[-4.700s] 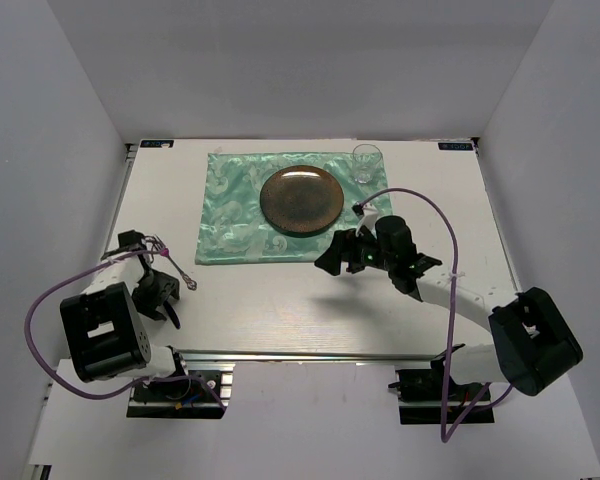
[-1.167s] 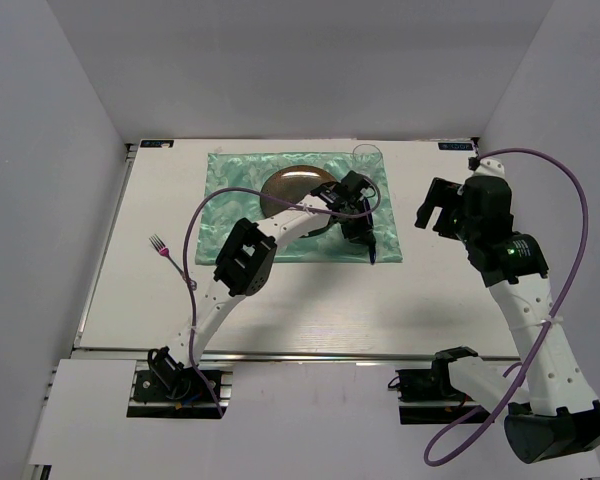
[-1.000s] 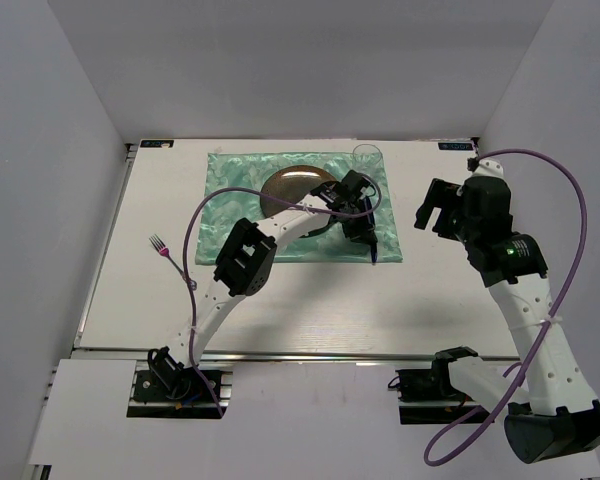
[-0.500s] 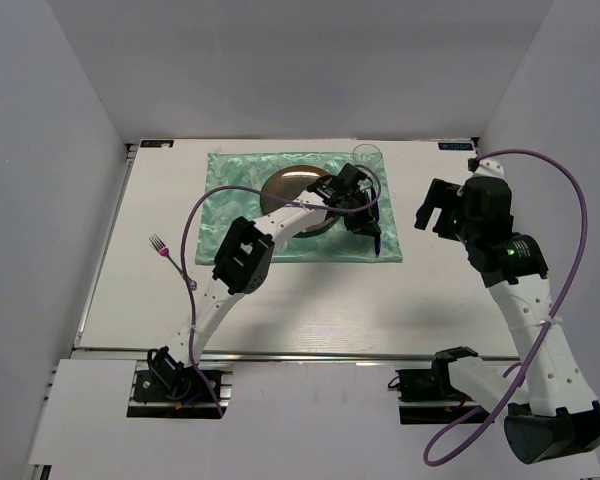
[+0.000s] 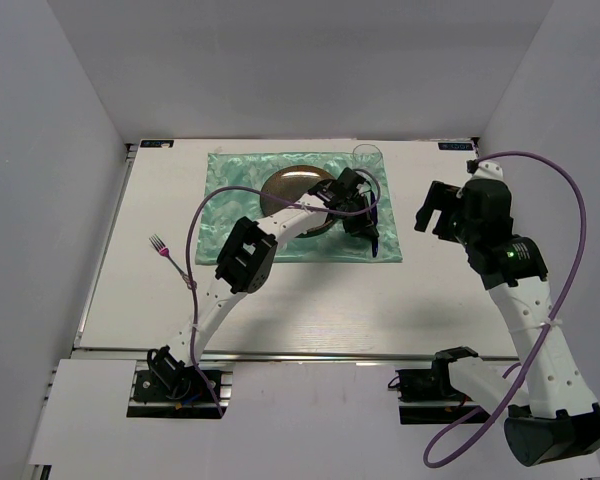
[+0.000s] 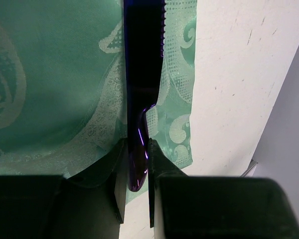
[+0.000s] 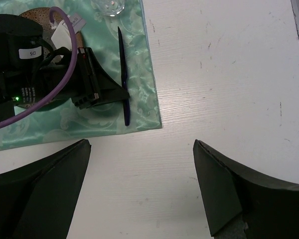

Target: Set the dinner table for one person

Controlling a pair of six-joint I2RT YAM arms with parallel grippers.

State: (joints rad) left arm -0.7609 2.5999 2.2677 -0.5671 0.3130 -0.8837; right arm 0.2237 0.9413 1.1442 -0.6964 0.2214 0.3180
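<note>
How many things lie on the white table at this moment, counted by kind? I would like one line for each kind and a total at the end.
knife: 1
fork: 1
plate: 1
glass: 1
green cloth: 1
Total: 5

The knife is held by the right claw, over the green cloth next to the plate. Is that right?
Not quite. The left claw holds the knife, shut on its handle, as the left wrist view shows. The right claw is open and empty. The knife is indeed over the green cloth, beside the plate.
</note>
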